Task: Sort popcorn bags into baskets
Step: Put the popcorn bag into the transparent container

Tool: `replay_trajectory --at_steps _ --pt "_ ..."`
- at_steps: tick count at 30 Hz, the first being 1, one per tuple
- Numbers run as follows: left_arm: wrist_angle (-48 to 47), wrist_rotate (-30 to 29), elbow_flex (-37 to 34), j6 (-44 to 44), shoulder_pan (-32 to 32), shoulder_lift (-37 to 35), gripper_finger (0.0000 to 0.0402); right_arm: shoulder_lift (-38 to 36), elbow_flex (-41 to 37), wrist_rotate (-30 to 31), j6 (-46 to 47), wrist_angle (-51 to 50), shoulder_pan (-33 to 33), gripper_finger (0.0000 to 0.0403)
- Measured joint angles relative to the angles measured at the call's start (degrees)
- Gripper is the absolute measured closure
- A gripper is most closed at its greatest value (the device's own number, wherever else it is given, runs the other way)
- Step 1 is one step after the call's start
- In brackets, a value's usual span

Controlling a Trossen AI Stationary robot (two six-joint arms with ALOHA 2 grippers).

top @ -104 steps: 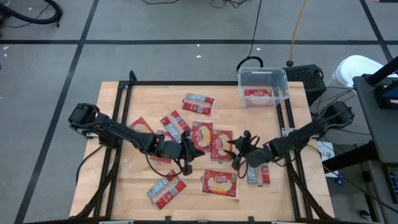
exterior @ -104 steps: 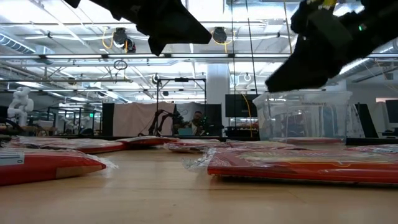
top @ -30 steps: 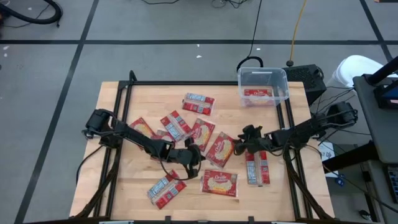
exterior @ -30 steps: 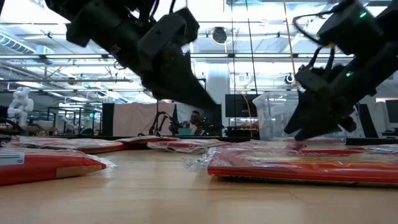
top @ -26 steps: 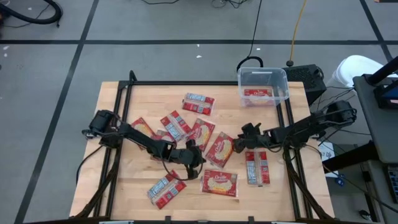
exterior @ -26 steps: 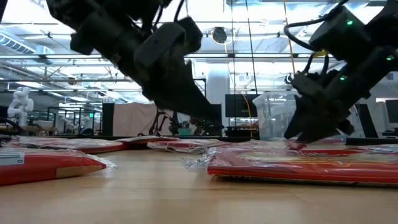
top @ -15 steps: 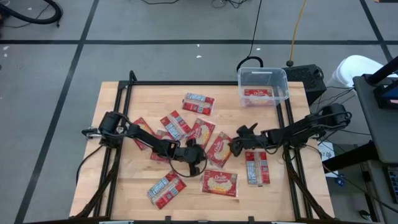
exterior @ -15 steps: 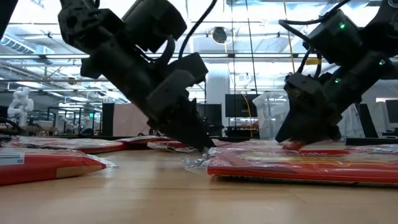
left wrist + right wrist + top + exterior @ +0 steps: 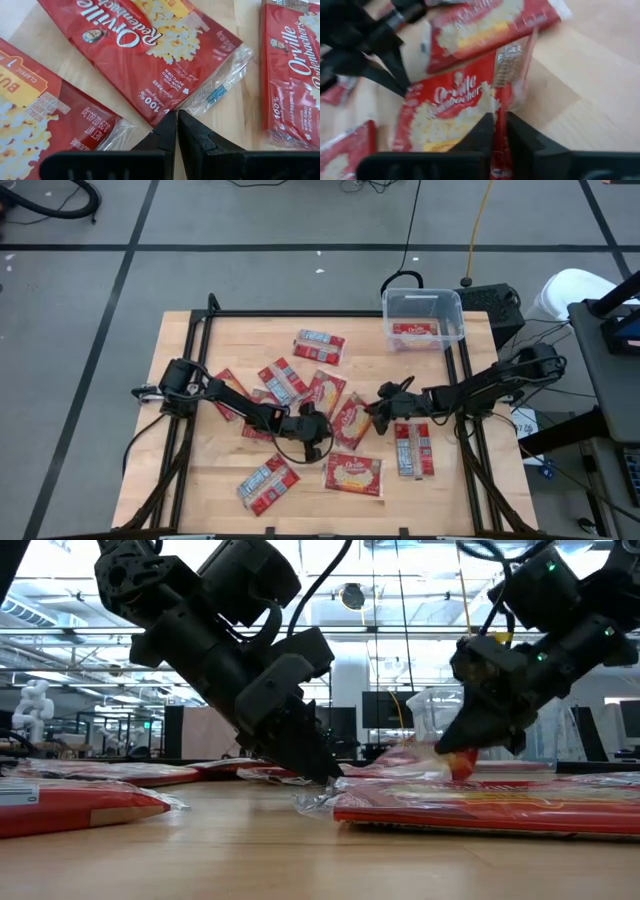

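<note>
Right gripper (image 9: pixel 372 409) pinches popcorn bag (image 9: pixel 350 421) edge mid-table, lifting it; left gripper (image 9: pixel 322 427) closed, empty, tip on table (image 9: pixel 190 480).

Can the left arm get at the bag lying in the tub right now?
Probably not. The left end effector is low at mid-table among the bags; the tub sits at the far right corner, beyond the right arm.

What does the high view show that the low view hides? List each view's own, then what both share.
High view only: the full spread of popcorn bags on the table, and one bag lying inside the clear basket.
Low view only: the bag's edge lifted off the table by the right gripper, and the room behind.
Both: the left gripper, fingers shut, tip down beside the same bag.
</note>
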Motion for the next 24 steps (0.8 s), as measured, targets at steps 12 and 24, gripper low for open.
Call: replay_trajectory --at_steps 12,24 --pt "-13.50 -20.82 -0.09 -1.85 -6.41 -17.00 0.0376 -15.10 0.50 6.74 -7.52 -1.07 1.07 0.0402" --pt "-18.89 -29.38 -0.08 -1.01 -10.10 -23.47 0.0376 -27.66 10.88 28.10 -24.17 -14.13 1.12 0.0403"
